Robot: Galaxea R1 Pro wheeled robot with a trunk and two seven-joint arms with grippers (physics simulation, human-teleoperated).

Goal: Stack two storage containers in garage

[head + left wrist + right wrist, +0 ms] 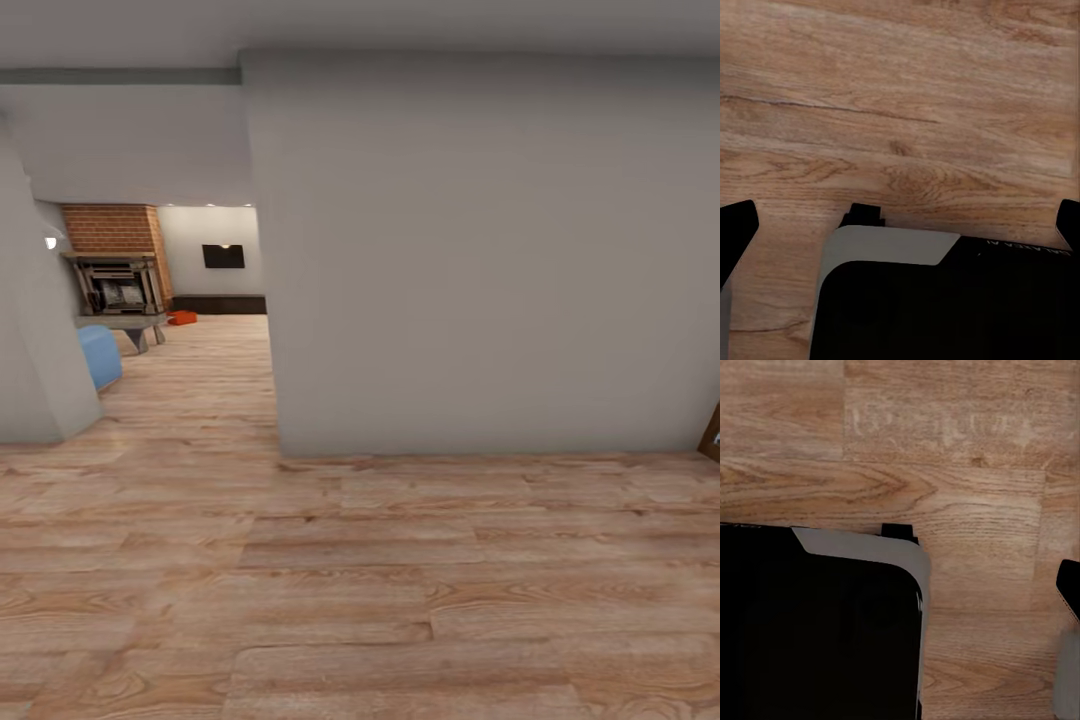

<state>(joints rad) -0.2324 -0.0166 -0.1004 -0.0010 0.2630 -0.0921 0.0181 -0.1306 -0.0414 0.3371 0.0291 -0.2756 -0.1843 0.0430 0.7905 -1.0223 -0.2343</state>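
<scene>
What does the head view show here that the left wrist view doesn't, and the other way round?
Head view alone: a pale grey wall close ahead, and through the opening beside it a brick fireplace, a blue sofa and a small orange-red object on the far floor, probably a storage container, too small to confirm.

Left wrist view alone: the robot's dark base and the left gripper's fingertips, spread apart.

Both: light wood plank flooring.

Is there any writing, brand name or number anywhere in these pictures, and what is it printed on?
One faint line of pale lettering on the robot's dark base in the left wrist view: too small, and upside down, to read with confidence.
Black panel on the far wall: no text visible.
Brick fireplace: no readable text.
</scene>
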